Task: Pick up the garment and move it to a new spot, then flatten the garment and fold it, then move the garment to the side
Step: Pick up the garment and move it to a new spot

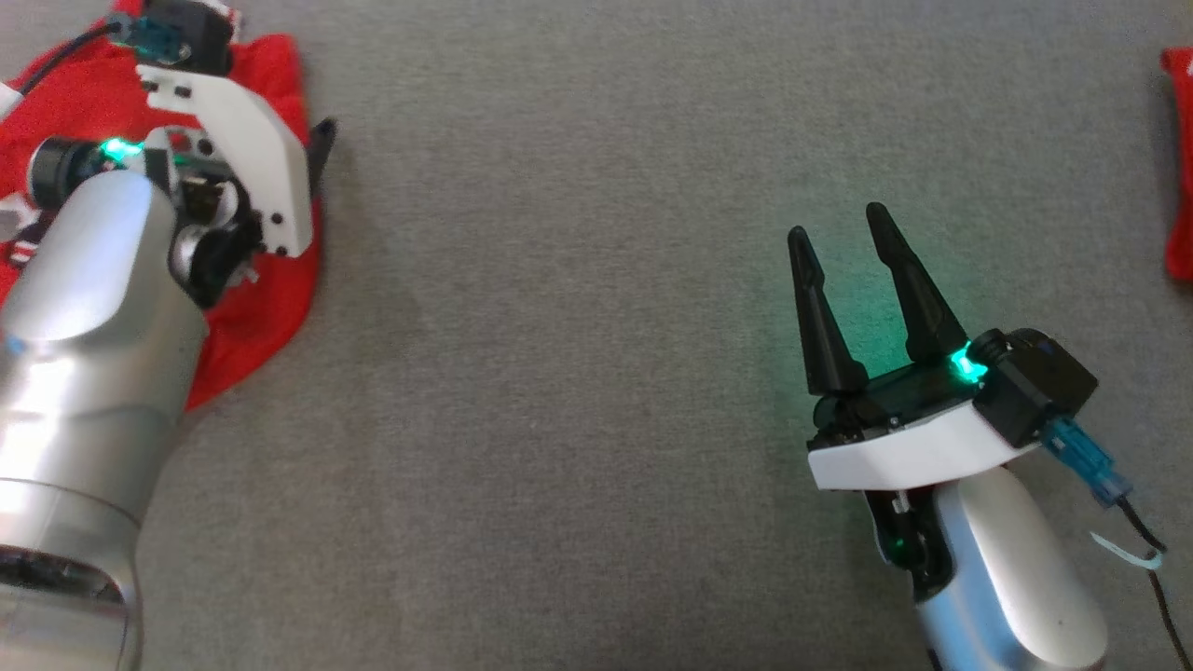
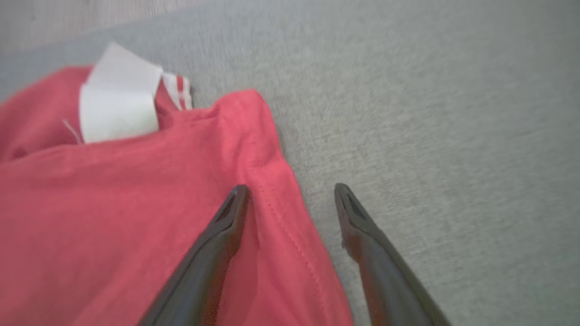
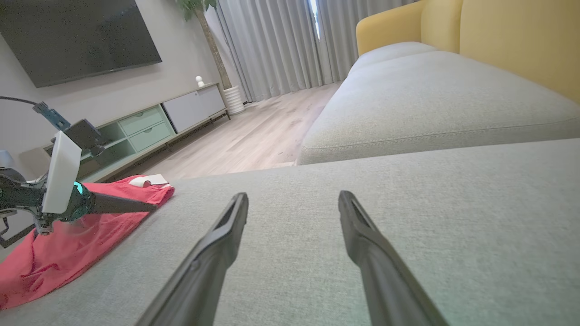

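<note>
Our left hand (image 2: 290, 192) hung spread over the edge of the red garment (image 2: 113, 213); our right hand (image 1: 839, 224), fingers spread too, was well apart from the garment.

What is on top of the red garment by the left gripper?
A white label lies on the red garment; the open left gripper straddles its hem. In the head view the left arm hides much of the cloth.

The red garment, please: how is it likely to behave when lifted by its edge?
Probably floppy: the red garment lies creased, so it should drape and sag. Likely light, being thin stitched cloth. It may drag on the textured grey cushion.
</note>
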